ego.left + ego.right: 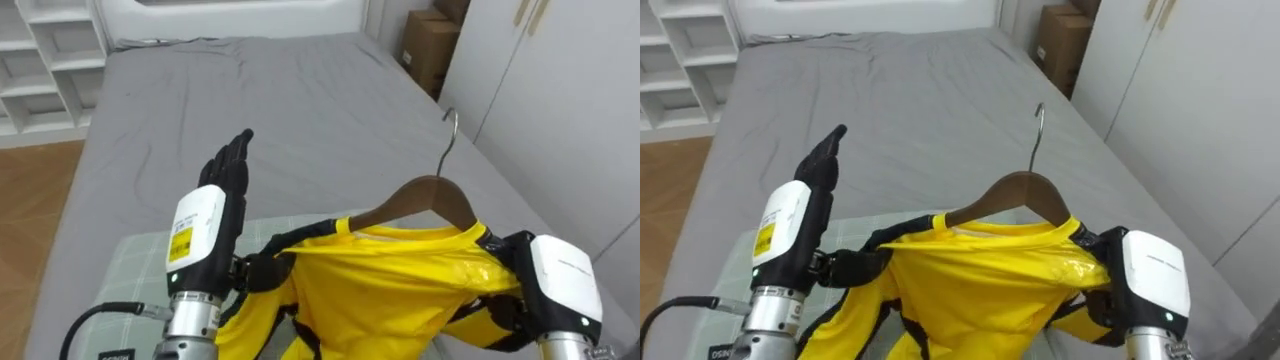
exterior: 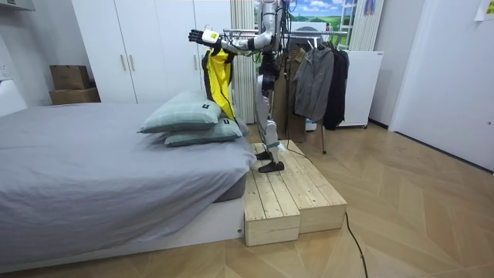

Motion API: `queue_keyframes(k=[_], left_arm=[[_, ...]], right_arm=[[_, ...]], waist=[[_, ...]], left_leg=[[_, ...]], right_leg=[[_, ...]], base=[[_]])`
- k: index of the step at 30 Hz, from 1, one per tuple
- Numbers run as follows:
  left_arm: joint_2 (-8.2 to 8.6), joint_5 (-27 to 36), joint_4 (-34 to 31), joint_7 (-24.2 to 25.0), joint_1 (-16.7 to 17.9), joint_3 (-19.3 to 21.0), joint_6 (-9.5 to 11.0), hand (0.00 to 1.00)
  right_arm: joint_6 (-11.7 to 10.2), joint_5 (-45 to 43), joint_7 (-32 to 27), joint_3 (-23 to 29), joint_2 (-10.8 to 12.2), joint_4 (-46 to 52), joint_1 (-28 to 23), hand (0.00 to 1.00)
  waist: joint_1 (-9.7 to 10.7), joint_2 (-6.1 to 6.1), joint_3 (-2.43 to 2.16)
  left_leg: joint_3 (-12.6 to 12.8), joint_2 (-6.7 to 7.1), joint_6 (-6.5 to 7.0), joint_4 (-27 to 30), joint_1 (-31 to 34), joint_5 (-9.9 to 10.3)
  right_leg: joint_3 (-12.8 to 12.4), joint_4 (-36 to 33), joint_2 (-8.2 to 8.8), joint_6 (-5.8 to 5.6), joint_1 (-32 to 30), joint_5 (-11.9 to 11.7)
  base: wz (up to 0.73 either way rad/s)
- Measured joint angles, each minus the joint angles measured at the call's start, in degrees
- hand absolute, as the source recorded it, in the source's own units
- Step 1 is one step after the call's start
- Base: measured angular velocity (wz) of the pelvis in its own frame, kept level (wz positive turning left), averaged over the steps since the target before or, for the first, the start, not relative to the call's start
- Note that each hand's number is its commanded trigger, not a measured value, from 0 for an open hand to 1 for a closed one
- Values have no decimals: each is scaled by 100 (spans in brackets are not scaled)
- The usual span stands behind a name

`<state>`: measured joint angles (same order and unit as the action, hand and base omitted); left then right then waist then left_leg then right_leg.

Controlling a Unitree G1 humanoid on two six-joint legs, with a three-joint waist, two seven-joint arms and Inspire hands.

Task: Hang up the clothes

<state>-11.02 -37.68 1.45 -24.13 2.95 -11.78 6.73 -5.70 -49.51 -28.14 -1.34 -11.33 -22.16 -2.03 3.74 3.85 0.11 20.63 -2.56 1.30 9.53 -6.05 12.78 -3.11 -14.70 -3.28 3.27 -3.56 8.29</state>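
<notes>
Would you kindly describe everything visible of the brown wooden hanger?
The brown wooden hanger has a curved, smooth-looking body and a thin silvery metal hook rising from its top. It sits roughly level above the grey bed. A yellow garment is draped over both its shoulders and hides its ends, leaving the middle arch bare.

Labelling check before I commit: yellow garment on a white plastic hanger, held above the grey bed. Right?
One thing is off: the hanger is brown wood with a metal hook, not white plastic, as the left eye view shows. The rest stands: the yellow garment is on it, above the grey bed.
</notes>
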Motion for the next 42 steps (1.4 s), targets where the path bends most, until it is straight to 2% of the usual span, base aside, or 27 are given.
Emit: queue_keyframes(k=[1, 3, 4, 5, 7, 9, 10, 15, 17, 19, 21, 22, 23, 24, 26, 27, 28, 29, 30, 32, 34, 35, 36, 37, 38, 40, 42], left_arm=[[2, 0, -2, -5, 47, 0, 0, 0], [5, 6, 13, -14, 140, 26, 1, 0], [9, 6, 54, -6, 170, 25, 1, 0], [17, 54, 75, 1, 183, 25, 4, 0], [14, 396, 77, 30, 195, 25, 16, 0], [14, 722, 76, 127, 201, 25, 14, 0], [24, 898, 76, 181, 190, 29, 15, 0], [75, 1342, 111, 371, 180, 60, 17, 0], [124, 1507, 152, 526, 182, 144, 17, 0], [132, 1863, 269, 619, 182, 154, 9, 0], [131, 2020, 378, 719, 194, 129, 5, 0], [130, 2033, 474, 772, 208, 108, -5, 0], [147, 2145, 483, 855, 241, 78, -14, 0], [167, 2181, 484, 892, 240, 38, -14, 0], [286, 2207, 530, 1091, 238, -96, -1, 0], [291, 2226, 534, 1140, 247, -118, 0, 0], [288, 2255, 532, 1210, 264, -138, 7, 0], [289, 2319, 529, 1244, 262, -152, 12, 0], [289, 2341, 530, 1247, 265, -194, 13, 0], [319, 2408, 529, 1267, 298, -220, 14, 0], [344, 2474, 529, 1324, 325, -197, 14, 0], [333, 2517, 528, 1377, 309, -174, 40, 0], [323, 2559, 528, 1393, 304, -175, 56, 0], [321, 2580, 528, 1437, 295, -199, 78, 0], [304, 2581, 530, 1505, 298, -215, 82, 0], [255, 2580, 538, 1580, 335, -241, 78, 0], [250, 2585, 539, 1584, 341, -252, 78, 0]], right_arm=[[-33, 0, -12, -15, 2, 0, -60, 100], [-106, -33, -18, -23, 34, -36, -85, 100], [-117, -56, -18, -26, 37, -38, -117, 100], [-117, -55, -20, -24, 32, -38, -134, 100], [-124, -53, -49, -24, 31, -41, -128, 100], [-125, -32, -120, -23, 25, -74, -135, 100], [-129, -23, -227, -22, 23, -125, -133, 100], [-255, -34, -586, -15, 32, -172, -127, 100], [-331, -44, -595, -20, 28, -167, -73, 100], [-362, -44, -575, -27, 34, -158, 2, 100], [-362, -66, -546, -25, 34, -151, 65, 100], [-364, -86, -543, -24, 22, -150, 154, 100], [-370, -87, -544, -24, 19, -141, 252, 100], [-370, -87, -544, -24, 17, -136, 304, 100], [-409, -185, -561, -30, 23, -114, 367, 100], [-454, -244, -566, -31, 23, -113, 369, 100], [-514, -334, -599, -30, 20, -110, 369, 100], [-517, -342, -637, -18, -3, -109, 369, 100], [-517, -334, -639, -20, -20, -109, 370, 100], [-509, -378, -641, -30, -73, -107, 387, 100], [-495, -520, -649, -37, -129, -13, 421, 100], [-469, -577, -688, -37, -149, 65, 430, 100], [-464, -585, -710, -37, -160, 91, 431, 100], [-460, -584, -757, -33, -215, 112, 431, 100], [-428, -591, -761, -22, -252, 136, 433, 100], [-416, -659, -760, -14, -246, 187, 431, 100], [-406, -745, -762, 12, -285, 353, 429, 100]], waist=[[-81, 8, -7], [-229, -1, 0], [-247, -4, 7], [-288, -1, 7], [-317, -1, 24], [-268, -22, 39], [-266, -42, 50], [-108, -109, 88], [-73, -92, 92], [-13, -101, 94], [130, -84, 89], [142, -98, 89], [134, -128, 85], [134, -129, 87], [81, -102, 91], [65, -90, 86], [73, -73, 75], [102, -77, 66], [78, -84, 61], [-133, -89, 57], [-145, -181, 4], [-128, -203, -10], [-93, -205, -12], [-49, -227, -21], [-1, -242, -26], [84, -118, -5], [93, -95, -1]], left_leg=[[210, -36, -22, -16, -75, 33], [622, -118, -65, 19, -206, 129], [840, -177, -85, 79, -263, 204], [1062, -228, -108, 139, -275, 272], [1400, -315, -133, 217, -276, 394], [1606, -401, -157, 338, -267, 501], [1731, -459, -181, 435, -262, 577], [1865, -505, -272, 760, -257, 671], [2094, -492, -301, 988, -259, 683], [2153, -536, -311, 1302, -239, 694], [2164, -724, -311, 1975, -127, 694], [2137, -955, -330, 2701, 15, 655], [1989, -1158, -315, 3371, 232, 533], [1797, -1189, -296, 3597, 372, 510], [1041, -1139, -275, 3653, 700, 576], [882, -1100, -275, 3561, 760, 577], [525, -902, -279, 3240, 780, 579], [109, -603, -260, 2851, 748, 589], [-110, -441, -233, 2635, 723, 605], [-895, 69, -215, 1721, 716, 607], [-1317, 290, -191, 1125, 737, 577], [-1411, 394, -129, 843, 727, 539], [-1494, 432, -80, 746, 729, 485], [-1556, 427, -77, 563, 708, 264], [-1547, 384, 122, 409, 582, 46], [-1242, 368, 160, 317, 459, 20], [-975, 356, 192, 262, 373, 43]], right_leg=[[178, -15, -3, 18, -35, -30], [1109, -7, 122, 115, -64, -95], [1767, -18, 204, 218, -72, -155], [2214, -18, 241, 286, -115, -192], [2690, -25, 272, 311, -195, -207], [2927, -212, 315, 207, -322, -146], [2997, -431, 355, 80, -435, -63], [2954, -855, 411, 153, -606, 107], [2644, -846, 361, 486, -622, 236], [2505, -840, 352, 547, -593, 319], [2277, -870, 306, 527, -550, 414], [2069, -983, 260, 548, -543, 480], [1801, -1117, 191, 555, -547, 530], [1632, -1171, 161, 523, -567, 584], [998, -1212, 39, 470, -545, 580], [850, -1205, 24, 454, -542, 565], [558, -1168, -8, 419, -546, 516], [302, -1057, -67, 377, -553, 427], [138, -983, -111, 369, -555, 363], [-671, -732, -300, 297, -555, 86], [-1193, -605, -434, 220, -573, -101], [-1488, -590, -514, 193, -614, -189], [-1592, -594, -553, 170, -636, -214], [-1770, -598, -677, 137, -683, -268], [-1797, -617, -793, 102, -741, -297], [-1682, -591, -766, 100, -776, -331], [-1206, -583, -623, 93, -858, -333]], base=[[-96], [-116], [-107], [-99], [-89], [-64], [-49], [-25], [-41], [-58], [-58], [-95], [-107], [-116], [-121], [-123], [-111], [-111], [-131], [-172], [-161], [-140], [-116], [-98], [-106], [-79], [-62]])
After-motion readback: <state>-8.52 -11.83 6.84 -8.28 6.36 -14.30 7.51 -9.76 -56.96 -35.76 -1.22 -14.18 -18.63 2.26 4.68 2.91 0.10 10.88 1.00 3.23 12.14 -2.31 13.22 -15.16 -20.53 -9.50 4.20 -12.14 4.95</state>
